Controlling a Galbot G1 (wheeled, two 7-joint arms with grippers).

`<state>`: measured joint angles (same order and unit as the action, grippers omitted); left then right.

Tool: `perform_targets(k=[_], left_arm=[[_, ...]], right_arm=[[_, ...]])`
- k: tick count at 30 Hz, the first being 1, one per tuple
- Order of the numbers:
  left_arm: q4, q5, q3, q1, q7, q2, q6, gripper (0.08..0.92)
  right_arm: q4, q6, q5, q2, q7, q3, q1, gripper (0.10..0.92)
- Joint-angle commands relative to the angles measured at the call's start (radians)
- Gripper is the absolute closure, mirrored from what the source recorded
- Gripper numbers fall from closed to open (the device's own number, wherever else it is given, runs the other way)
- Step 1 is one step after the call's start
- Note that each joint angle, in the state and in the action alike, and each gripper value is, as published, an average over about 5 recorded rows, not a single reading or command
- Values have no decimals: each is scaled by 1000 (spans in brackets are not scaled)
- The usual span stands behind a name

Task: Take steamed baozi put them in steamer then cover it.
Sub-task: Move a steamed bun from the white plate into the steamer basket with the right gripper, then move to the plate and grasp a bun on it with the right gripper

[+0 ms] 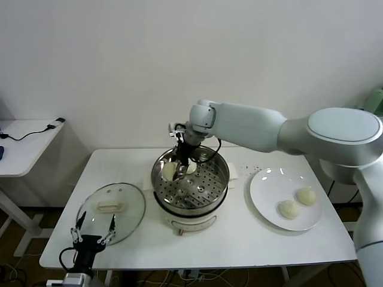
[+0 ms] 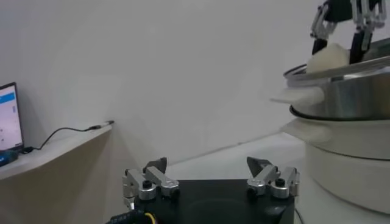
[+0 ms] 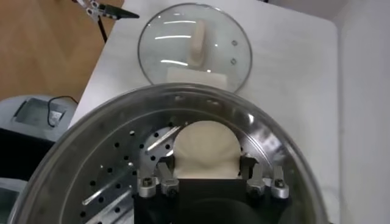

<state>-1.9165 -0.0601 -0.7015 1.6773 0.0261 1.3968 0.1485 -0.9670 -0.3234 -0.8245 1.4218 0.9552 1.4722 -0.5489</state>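
The steel steamer (image 1: 206, 191) stands at the table's middle, with a perforated tray inside. My right gripper (image 1: 182, 160) reaches down into its far left side, shut on a cream-white baozi (image 3: 205, 146) just above the tray. In the head view cream dough (image 1: 170, 171) shows on both sides of the fingers. Two more baozi (image 1: 288, 208) (image 1: 307, 196) lie on the white plate (image 1: 269, 185) at the right. The glass cover (image 1: 128, 200) lies flat on the table left of the steamer. My left gripper (image 1: 94, 230) waits open at the table's front left edge, next to the cover.
A small white side table (image 1: 24, 143) with a cable stands to the left, apart from the work table. A wall runs close behind the steamer. In the left wrist view the steamer (image 2: 347, 91) rises to one side of the open left gripper (image 2: 210, 173).
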Motion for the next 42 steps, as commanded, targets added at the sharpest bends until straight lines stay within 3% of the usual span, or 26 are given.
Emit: perform_targets(k=[1, 7, 12, 18, 30, 36, 42], left_arm=[[5, 1, -1, -2, 0, 0, 2, 177], [15, 5, -1, -3, 2, -2, 5, 177], [15, 4, -1, -7, 2, -2, 5, 177], [16, 4, -2, -8, 2, -1, 5, 177], [10, -14, 6, -18, -2, 6, -1, 177], [12, -25, 5, -28, -4, 17, -1, 177], [8, -42, 6, -32, -5, 25, -6, 177]], right_arm=[[14, -2, 9, 33, -12, 5, 52, 347], [8, -1, 24, 27, -19, 8, 56, 320], [-6, -1, 33, 12, -26, 2, 43, 241], [-116, 5, 37, -89, -21, -5, -52, 203], [-475, 51, 160, -592, 48, 45, -297, 203], [-527, 59, 268, -812, 100, 55, -280, 203], [-510, 92, 481, -969, 122, -48, -79, 203]])
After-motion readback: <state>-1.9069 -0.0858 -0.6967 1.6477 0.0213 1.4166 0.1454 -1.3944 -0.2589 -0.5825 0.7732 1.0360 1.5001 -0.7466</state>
